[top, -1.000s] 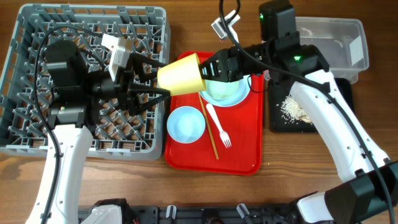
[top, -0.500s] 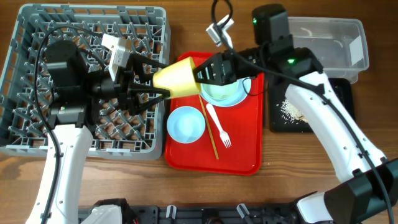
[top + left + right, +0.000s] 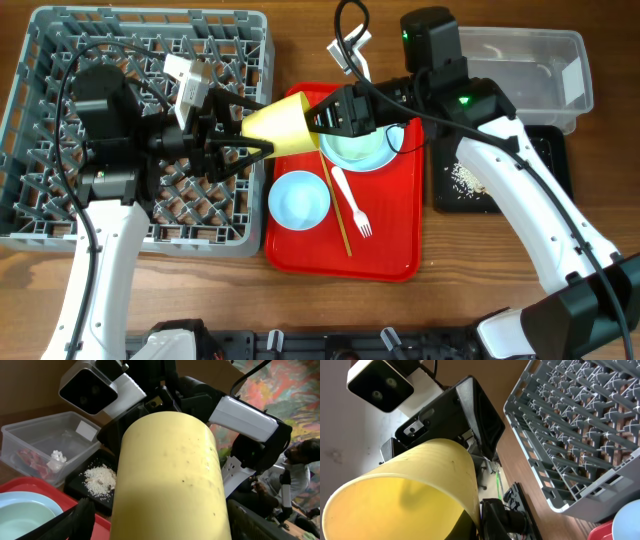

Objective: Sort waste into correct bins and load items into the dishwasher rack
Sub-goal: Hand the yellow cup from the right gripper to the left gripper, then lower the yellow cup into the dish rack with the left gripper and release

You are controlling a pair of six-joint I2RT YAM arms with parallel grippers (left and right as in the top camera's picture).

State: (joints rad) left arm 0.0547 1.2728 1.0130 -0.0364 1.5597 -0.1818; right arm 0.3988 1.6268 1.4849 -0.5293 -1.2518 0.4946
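Cup: small, yellow and tapered. It lies on its side in mid-air between my two grippers, with the narrow base toward the left fingers and the mouth toward the right ones.
Right gripper: clenched on the cup at the mouth end. Its wrist view looks straight into the open rim, but I cannot tell exactly how the fingers sit on the wall.
Left gripper: released and spread wide. One of the fingers stands on each side of the cup's base end, and neither appears to touch it.
Handling (my judgement): light, thin-walled plastic. It is stiff at the base, springy near the rim and rather slippery, and should survive a drop.
Where to hold (my judgement): across the lower wall, just above the base. There the taper is stiffest, and the hold is well clear of the right fingers.
Surface: smooth matt yellow with a few dark specks, and no handle or ribs for the pads to catch.
Rack: a grey plastic crate under and behind the left fingers, with an open lattice floor and upright pegs.
Red tray: flat and glossy, below the right fingers. It carries a pale bowl, a white fork and a thin wooden chopstick.
Risk (my judgement): the cone may squirt out base-first if squeezed too near the end.
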